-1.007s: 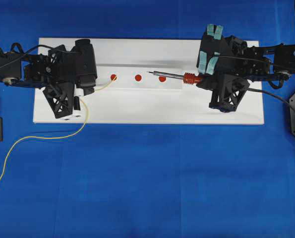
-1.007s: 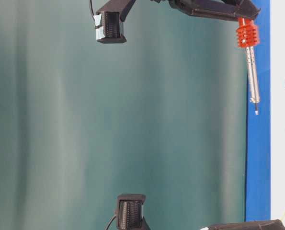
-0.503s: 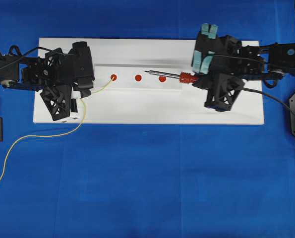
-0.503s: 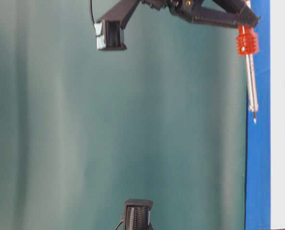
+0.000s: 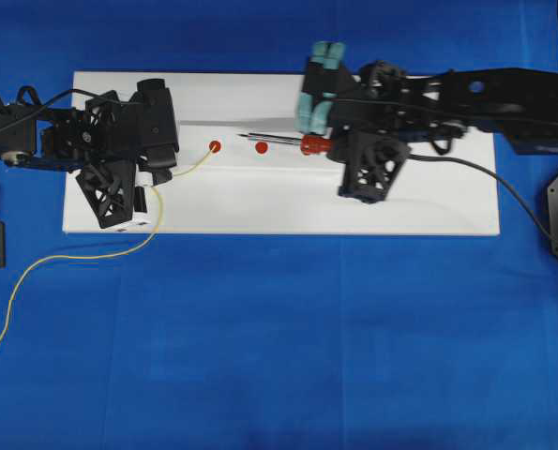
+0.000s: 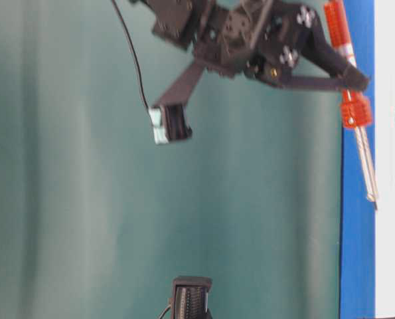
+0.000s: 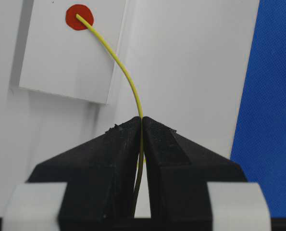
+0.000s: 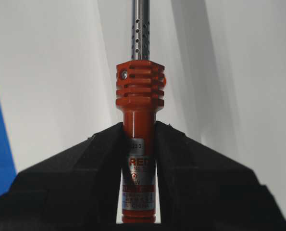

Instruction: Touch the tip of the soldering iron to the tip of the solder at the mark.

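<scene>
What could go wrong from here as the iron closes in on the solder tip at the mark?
1. The soldering iron tip is short of the left red mark where the solder tip rests; its line in the overhead view seems to run slightly above that mark, so it may miss.
2. The solder arcs unsupported from the left gripper to the mark; a push from the iron could bend it off the dot.
3. The right gripper holds only the handle, so contact might tilt the iron.
</scene>
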You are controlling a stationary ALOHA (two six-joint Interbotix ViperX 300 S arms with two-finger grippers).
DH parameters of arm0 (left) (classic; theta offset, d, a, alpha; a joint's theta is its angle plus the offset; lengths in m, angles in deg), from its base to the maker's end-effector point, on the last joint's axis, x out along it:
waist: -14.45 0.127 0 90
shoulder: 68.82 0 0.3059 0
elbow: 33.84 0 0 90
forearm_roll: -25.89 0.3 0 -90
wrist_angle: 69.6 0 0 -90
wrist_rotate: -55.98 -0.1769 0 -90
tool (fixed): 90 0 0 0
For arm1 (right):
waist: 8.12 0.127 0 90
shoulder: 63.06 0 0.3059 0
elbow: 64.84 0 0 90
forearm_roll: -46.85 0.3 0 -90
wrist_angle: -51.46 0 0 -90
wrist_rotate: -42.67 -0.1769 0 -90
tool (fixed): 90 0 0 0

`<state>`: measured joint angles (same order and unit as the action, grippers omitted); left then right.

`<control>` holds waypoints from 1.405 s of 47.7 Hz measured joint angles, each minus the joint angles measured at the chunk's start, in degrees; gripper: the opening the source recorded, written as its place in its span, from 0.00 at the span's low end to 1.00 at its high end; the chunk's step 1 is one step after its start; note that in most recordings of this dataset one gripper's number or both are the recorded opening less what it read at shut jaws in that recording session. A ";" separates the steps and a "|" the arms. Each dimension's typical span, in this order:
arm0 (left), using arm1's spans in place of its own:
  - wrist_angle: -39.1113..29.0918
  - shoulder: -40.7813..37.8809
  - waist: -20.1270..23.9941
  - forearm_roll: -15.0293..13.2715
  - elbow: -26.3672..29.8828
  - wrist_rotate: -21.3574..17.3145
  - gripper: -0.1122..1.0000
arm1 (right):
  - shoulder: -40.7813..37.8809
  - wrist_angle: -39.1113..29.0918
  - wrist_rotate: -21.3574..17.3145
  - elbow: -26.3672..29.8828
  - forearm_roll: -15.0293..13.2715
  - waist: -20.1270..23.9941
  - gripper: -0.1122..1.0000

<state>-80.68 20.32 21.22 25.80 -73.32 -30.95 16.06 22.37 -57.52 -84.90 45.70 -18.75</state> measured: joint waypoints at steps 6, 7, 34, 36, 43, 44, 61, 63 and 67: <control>0.00 -0.09 0.00 0.00 0.00 0.00 0.12 | -2.64 -2.29 -0.09 3.08 -0.35 0.44 0.16; 0.00 -0.09 0.00 0.00 0.00 0.00 0.12 | -2.99 -2.55 0.00 3.52 -0.35 0.53 0.16; 0.09 -0.09 0.00 0.00 0.00 0.00 0.12 | -6.68 -4.31 -0.09 7.29 -0.97 0.88 0.16; 0.09 -0.09 0.00 0.09 0.00 0.00 0.12 | -6.68 -4.39 -0.26 7.29 -0.97 1.05 0.16; 0.09 -0.09 0.00 0.00 0.00 0.00 0.12 | -6.77 -4.39 -0.35 7.29 -0.97 1.76 0.16; 0.00 -0.09 0.00 0.00 0.00 0.00 0.12 | -6.77 -4.39 -0.35 7.29 -0.97 1.85 0.16; 0.09 -0.09 0.09 0.00 0.00 0.00 0.12 | -7.29 -4.39 -0.26 7.29 -0.97 1.76 0.16; 0.00 -0.09 0.00 0.00 0.00 0.00 0.12 | -7.29 -4.39 -0.26 7.29 -0.97 1.76 0.16; 0.09 -0.09 0.00 0.00 0.00 0.00 0.12 | -7.29 -4.39 -0.26 7.29 -0.97 1.76 0.16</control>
<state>-80.59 20.23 21.22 25.80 -73.32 -30.95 8.76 17.97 -57.78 -77.60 44.74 -16.99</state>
